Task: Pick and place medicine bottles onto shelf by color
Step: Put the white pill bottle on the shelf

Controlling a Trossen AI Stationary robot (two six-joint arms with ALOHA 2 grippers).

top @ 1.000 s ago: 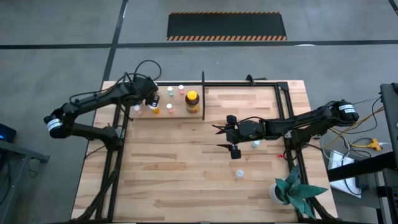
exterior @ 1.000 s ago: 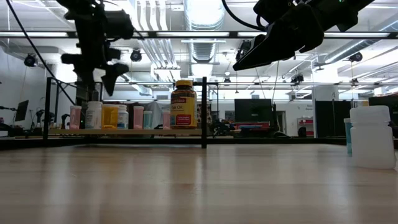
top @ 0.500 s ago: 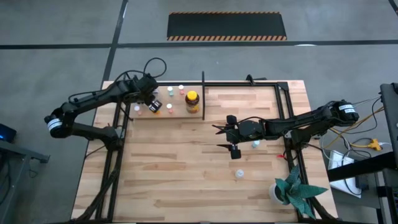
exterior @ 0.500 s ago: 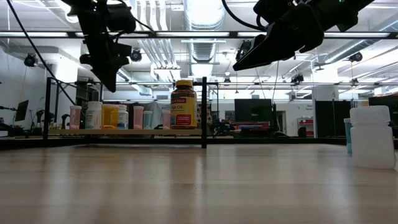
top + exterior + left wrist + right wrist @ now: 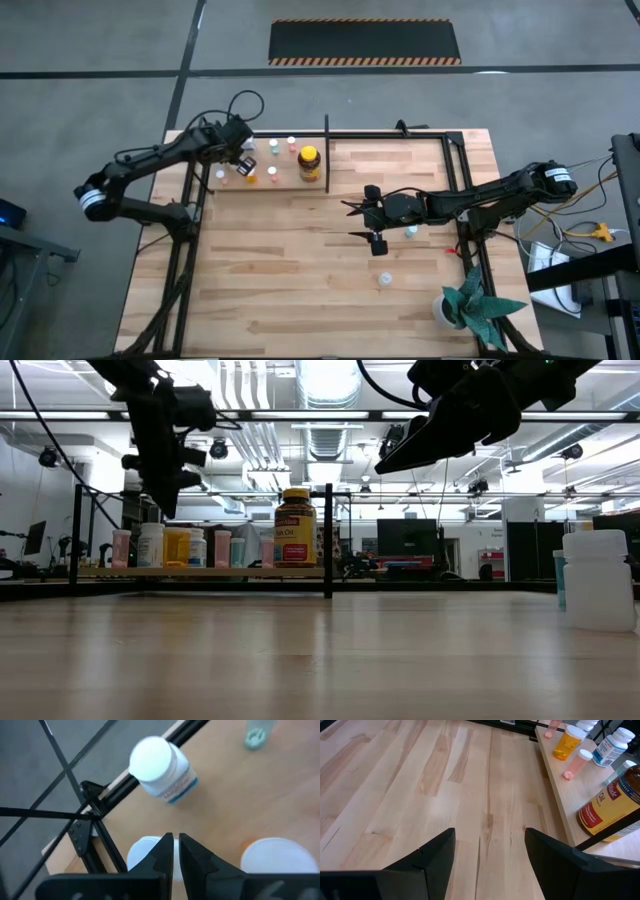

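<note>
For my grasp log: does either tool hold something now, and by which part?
Nothing is held. The left tool is shut and empty above the shelf; the right tool is open over the table.

L claw (image 5: 173, 851) closed, R claw (image 5: 490, 851) open.

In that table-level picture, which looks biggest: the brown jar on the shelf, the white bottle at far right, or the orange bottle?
1. White bottle, though it stands nearest the camera.
2. Brown jar.
3. Orange bottle.
</note>
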